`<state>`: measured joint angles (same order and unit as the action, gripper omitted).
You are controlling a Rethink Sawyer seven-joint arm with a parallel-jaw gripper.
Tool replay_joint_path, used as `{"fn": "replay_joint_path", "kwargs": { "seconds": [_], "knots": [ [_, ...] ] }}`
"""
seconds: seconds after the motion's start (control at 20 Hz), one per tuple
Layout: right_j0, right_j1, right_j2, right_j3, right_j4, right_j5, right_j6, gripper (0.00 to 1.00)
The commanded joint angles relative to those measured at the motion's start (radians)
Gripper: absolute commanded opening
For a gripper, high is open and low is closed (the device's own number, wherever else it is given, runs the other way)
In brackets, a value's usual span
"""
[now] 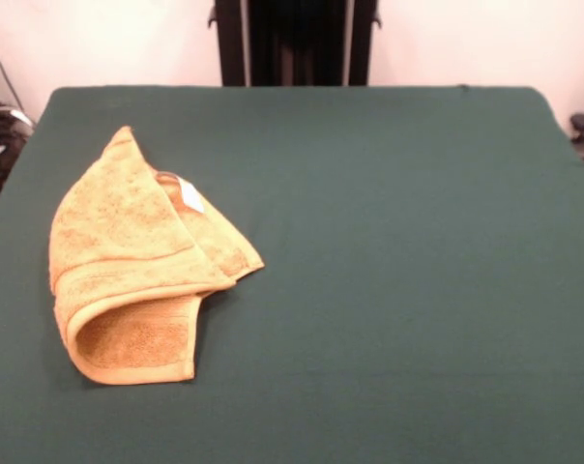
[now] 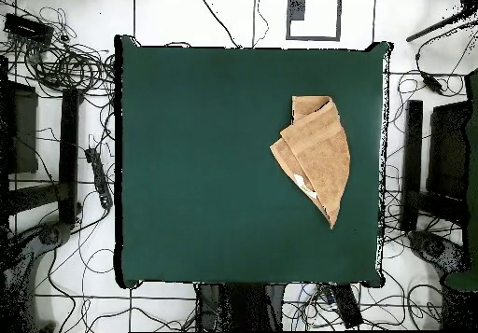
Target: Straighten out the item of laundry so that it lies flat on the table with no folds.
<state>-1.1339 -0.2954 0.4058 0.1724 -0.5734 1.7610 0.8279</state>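
While the gripper is out of both views, the towel (image 1: 137,261) lies folded at the table's (image 1: 389,290) nine o'clock, its white tag (image 1: 190,195) showing.

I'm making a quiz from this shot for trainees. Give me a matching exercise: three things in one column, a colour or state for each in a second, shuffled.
Things:
1. towel
2. table
3. tag

Colour or state:
A. small and white
B. covered in dark green
C. mustard yellow, folded over itself

Pairs: 1-C, 2-B, 3-A
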Motion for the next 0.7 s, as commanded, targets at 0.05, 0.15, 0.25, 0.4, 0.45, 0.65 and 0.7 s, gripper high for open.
{"fn": "replay_joint_path", "kwargs": {
  "seconds": [0.05, 0.15, 0.25, 0.4, 0.45, 0.65, 0.7],
  "knots": [
    [-0.091, -0.078, 0.04, 0.221, 0.198, -0.154, 0.025, 1.0],
    [-0.097, -0.066, 0.049, 0.208, 0.206, -0.142, 0.016, 1.0],
    [-0.098, -0.061, 0.045, 0.2, 0.216, -0.137, 0.014, 1.0],
    [-0.099, -0.07, 0.02, 0.217, 0.248, -0.165, 0.062, 1.0],
    [-0.1, -0.075, 0.014, 0.23, 0.26, -0.178, 0.07, 1.0],
    [-0.094, -0.103, -0.019, 0.288, 0.298, -0.198, 0.095, 1.0],
    [-0.092, -0.118, -0.031, 0.32, 0.313, -0.208, 0.101, 1.0]
  ]
}}
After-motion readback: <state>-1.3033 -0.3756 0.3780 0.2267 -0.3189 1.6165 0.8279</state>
